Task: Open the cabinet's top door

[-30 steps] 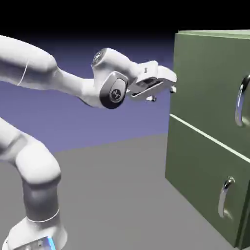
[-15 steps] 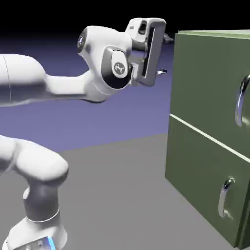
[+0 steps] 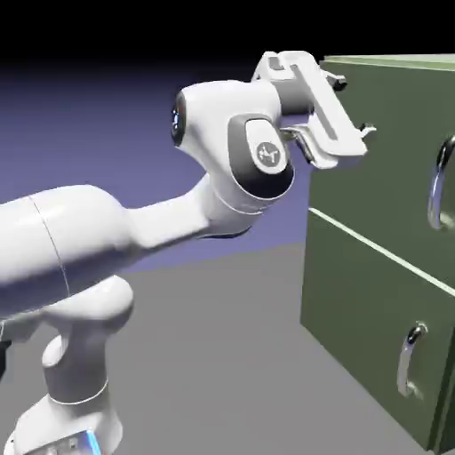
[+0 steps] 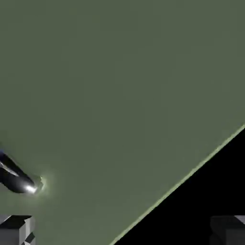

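The olive-green cabinet point(image 3: 400, 61) fills the exterior view's right. Its top door point(image 3: 382, 169) is shut flush, and its long silver handle point(image 3: 436, 188) runs along the right edge of the picture. My gripper point(image 3: 353, 107) hovers open before the door's upper left part, touching nothing, well left of the handle. In the hand view the top door point(image 4: 119, 86) fills most of the picture. One shiny end of the handle point(image 4: 21, 183) shows at the lower left. Both grey fingertips point(image 4: 16, 230) sit wide apart with nothing between them.
Below a pale seam point(image 3: 373, 246) lies the shorter lower panel point(image 3: 355, 320) with its small silver handle point(image 3: 409, 357). Grey floor point(image 3: 213, 355) stretches in front of the cabinet. My arm's wrist point(image 3: 258, 160) bulks large just left of the cabinet.
The hand has swung up and to the right and rolled over, coming from beside the cabinet's left edge to in front of the top door. The jaws have stayed open.
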Controlling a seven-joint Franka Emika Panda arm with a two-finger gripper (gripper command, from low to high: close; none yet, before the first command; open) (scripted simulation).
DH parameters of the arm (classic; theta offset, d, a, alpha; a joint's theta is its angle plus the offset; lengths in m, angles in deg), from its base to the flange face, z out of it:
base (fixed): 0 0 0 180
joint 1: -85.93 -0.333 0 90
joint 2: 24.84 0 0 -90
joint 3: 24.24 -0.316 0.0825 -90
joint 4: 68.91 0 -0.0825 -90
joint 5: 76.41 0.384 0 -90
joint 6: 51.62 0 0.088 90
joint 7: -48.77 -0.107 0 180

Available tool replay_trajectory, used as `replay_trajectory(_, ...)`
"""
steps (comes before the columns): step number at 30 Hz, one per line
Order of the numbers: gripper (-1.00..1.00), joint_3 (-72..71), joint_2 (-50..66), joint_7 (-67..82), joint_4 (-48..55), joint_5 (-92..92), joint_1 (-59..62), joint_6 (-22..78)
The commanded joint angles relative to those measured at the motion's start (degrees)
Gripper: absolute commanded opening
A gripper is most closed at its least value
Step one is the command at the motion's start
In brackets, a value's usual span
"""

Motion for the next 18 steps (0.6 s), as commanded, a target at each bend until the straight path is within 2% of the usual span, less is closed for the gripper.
replay_trajectory(1,0.0,1.4,-1.0,2.5,0.7,-2.4,-1.2,0.1)
replay_trajectory(10,0.0,14.2,-9.5,24.7,6.8,-23.7,-12.2,1.2)
replay_trajectory(16,0.0,15.4,-9.9,24.4,14.3,-26.4,-21.3,3.1)
replay_trajectory(17,-1.0,15.4,-9.9,24.4,14.3,-26.4,-21.3,3.1)
replay_trajectory(18,-1.0,15.4,-9.9,24.4,14.3,-26.4,-21.3,3.1)
